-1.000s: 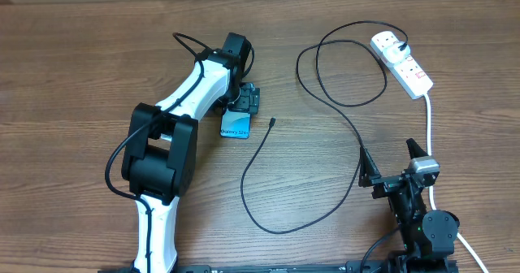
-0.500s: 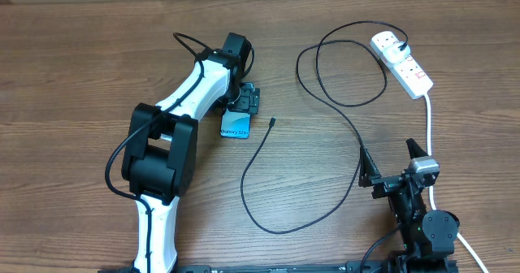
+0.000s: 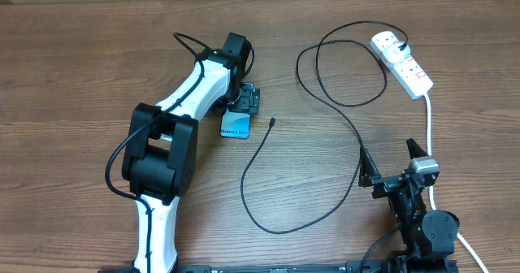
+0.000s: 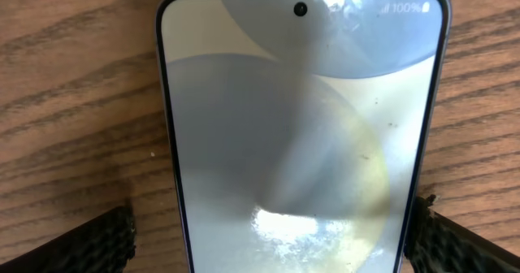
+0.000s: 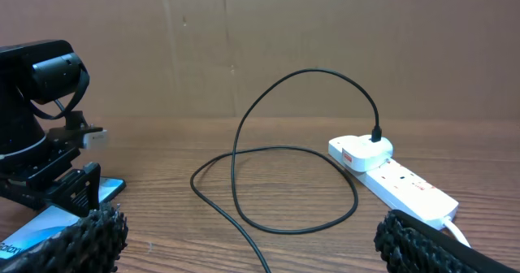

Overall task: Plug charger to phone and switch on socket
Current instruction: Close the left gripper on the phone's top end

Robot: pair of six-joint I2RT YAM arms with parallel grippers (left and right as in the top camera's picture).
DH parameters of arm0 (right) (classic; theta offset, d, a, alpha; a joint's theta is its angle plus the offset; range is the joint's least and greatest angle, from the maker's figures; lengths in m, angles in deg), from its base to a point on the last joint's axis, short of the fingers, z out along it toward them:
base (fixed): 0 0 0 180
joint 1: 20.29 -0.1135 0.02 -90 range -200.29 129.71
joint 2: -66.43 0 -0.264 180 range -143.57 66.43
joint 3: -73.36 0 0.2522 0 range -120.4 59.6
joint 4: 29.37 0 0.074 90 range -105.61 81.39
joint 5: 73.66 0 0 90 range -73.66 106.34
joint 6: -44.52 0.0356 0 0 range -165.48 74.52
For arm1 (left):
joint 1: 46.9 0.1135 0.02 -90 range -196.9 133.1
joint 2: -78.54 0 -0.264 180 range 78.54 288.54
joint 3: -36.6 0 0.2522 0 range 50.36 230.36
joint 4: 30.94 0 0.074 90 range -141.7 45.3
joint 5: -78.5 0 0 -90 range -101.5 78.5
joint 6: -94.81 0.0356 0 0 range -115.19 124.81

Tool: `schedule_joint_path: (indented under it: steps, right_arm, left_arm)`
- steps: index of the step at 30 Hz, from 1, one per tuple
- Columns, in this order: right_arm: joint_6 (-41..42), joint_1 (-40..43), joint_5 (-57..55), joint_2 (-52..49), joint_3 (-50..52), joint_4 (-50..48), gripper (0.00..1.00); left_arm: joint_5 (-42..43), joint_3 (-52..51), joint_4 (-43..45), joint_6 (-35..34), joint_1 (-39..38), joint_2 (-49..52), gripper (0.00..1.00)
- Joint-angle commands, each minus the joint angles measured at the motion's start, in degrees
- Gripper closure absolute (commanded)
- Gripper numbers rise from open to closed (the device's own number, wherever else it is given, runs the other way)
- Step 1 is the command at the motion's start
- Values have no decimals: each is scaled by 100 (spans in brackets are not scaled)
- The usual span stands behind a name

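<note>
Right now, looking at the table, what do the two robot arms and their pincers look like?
The left arm has white curved shells with chunky black joints and a thin black cable looping alongside. The right arm is mostly black with a small silver block. Pincer fingers are black with rough, knobbly pads.

You can read dark lettering, "Galaxy S24", on the blue screen of the phone (image 3: pixel 235 126) in the overhead view, though it is small there. In the left wrist view, the phone (image 4: pixel 301 143) shows "100%" beside a battery sign in its top right corner. The red markings on the power strip (image 3: pixel 402 62) are too small for you to read.
</note>
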Motion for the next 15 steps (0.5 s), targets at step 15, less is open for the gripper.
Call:
schedule_joint_path:
  steps: [15]
  right_arm:
    - [37,9,-55,57,59,-28,0]
  left_arm:
    - [-81,-92,-59,-302,-275,365,0]
